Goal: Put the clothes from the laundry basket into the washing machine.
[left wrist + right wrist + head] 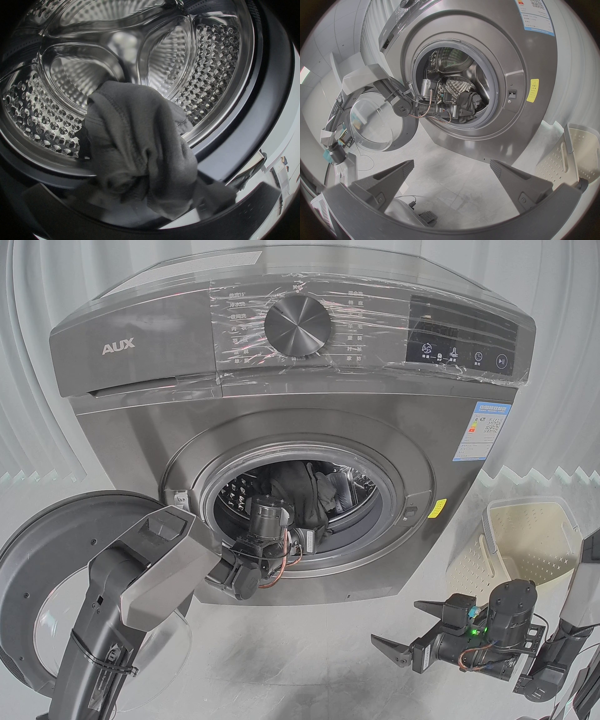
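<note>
The grey washing machine stands in front of me with its round door swung open to the left. My left gripper sits in the drum mouth, shut on a dark grey garment. The bunched garment hides the fingers and hangs over the drum's lower lip, in front of the perforated steel drum. From the right wrist, the left gripper and the garment sit just inside the opening. My right gripper is open and holds nothing, low over the floor beside the cream laundry basket.
The open door and my left arm take up the space left of the machine. Grey floor lies between the machine front and my right gripper. A curtain hangs behind the machine. The basket leans tilted at the machine's right corner.
</note>
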You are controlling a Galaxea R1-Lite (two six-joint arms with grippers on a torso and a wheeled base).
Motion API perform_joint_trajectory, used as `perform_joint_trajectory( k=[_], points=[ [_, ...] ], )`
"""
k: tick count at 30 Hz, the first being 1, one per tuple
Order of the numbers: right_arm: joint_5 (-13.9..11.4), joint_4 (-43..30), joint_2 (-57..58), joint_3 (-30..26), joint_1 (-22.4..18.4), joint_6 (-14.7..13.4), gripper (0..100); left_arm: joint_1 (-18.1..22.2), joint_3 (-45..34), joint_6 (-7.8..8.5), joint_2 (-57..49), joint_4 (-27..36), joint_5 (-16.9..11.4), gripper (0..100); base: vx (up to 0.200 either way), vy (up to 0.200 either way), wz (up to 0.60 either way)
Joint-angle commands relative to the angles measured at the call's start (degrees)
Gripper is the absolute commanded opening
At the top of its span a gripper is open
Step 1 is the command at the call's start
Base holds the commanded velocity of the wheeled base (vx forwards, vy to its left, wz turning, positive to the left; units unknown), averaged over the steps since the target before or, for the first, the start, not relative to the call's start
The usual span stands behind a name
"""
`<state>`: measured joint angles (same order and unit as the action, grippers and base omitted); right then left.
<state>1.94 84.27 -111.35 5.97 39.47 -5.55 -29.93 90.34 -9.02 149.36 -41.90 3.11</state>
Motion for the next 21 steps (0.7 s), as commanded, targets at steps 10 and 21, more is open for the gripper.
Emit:
perform_joint_trajectory(
  k=[10, 21],
  points=[
    [0.0, 0.0, -0.1, 0.0, 0.1, 0.0, 100, 1.9, 13.3, -0.47, 3.6, -0.5, 3.3, 0, 0.0, 0.0, 0.0],
    [0.0, 0.0, -0.2, 0.1, 0.1, 0.0, 100, 3.9, 24.2, -0.21, 9.0, -1.3, 6.4, 0, 0.0, 0.0, 0.0]
  ],
)
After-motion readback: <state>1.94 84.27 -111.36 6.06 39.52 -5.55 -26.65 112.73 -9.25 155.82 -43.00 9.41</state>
